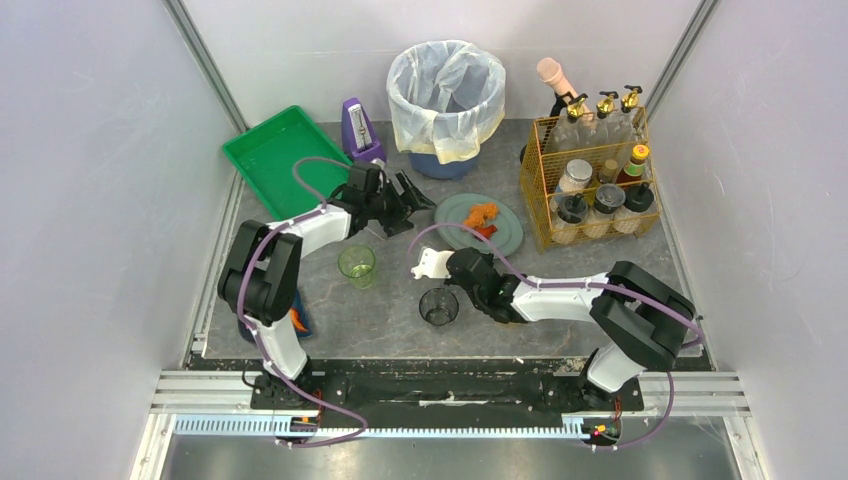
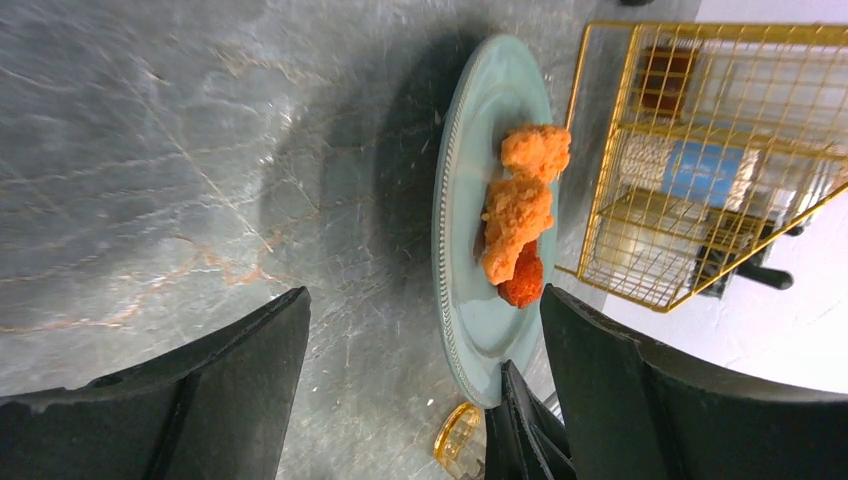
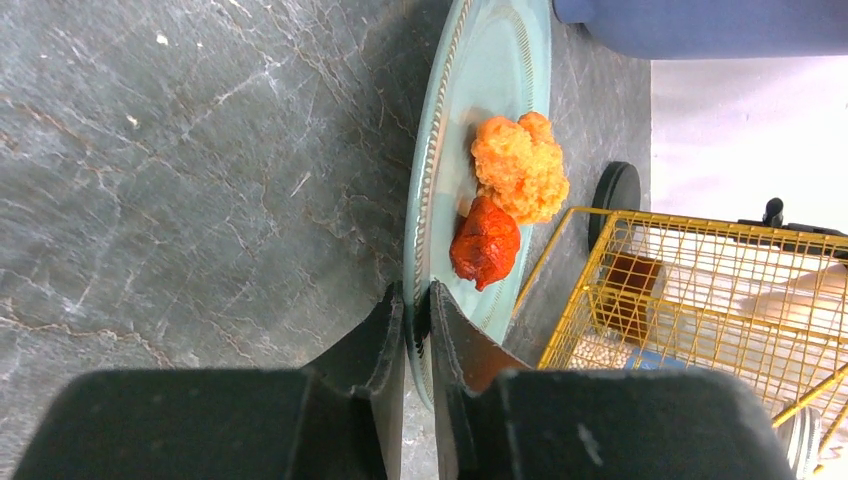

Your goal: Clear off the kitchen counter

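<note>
Food (image 1: 482, 214) on plate (image 1: 452, 215) on the kitchen counter (image 1: 380, 320), wire basket (image 1: 536, 185) to its right, bin (image 1: 446, 95) behind, tray (image 1: 268, 160) far left

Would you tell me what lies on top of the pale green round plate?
On the pale green round plate lie an orange breaded lump and a dark red piece; the plate surface beneath them is covered.

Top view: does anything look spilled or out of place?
Nothing is spilled. A small white irregular object shows beside the right pincer; I cannot tell what it is.
</note>
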{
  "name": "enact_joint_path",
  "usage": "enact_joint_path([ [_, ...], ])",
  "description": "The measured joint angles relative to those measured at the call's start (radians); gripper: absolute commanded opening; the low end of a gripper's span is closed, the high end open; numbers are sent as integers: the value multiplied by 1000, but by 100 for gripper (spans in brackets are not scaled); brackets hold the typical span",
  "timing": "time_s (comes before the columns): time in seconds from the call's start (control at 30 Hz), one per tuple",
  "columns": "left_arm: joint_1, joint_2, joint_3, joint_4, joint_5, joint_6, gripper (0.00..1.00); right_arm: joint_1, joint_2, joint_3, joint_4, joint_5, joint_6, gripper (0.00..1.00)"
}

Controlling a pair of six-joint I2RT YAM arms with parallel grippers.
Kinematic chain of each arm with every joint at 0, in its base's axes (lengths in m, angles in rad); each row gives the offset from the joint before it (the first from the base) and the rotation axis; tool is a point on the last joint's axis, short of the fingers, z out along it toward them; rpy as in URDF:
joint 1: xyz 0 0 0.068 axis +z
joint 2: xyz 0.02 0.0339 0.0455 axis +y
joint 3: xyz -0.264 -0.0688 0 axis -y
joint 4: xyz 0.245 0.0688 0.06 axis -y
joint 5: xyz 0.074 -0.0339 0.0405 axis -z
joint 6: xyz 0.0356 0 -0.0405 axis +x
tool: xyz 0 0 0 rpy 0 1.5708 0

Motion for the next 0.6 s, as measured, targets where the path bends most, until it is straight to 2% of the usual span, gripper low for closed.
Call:
enact_joint_path([
  [0.23,-50,68,0,38,1,-43,88,1,0,-8,8,-4,-7,0],
  [0.6,-96,150,17,108,1,-119,75,1,0,-9,22,-5,-7,0],
])
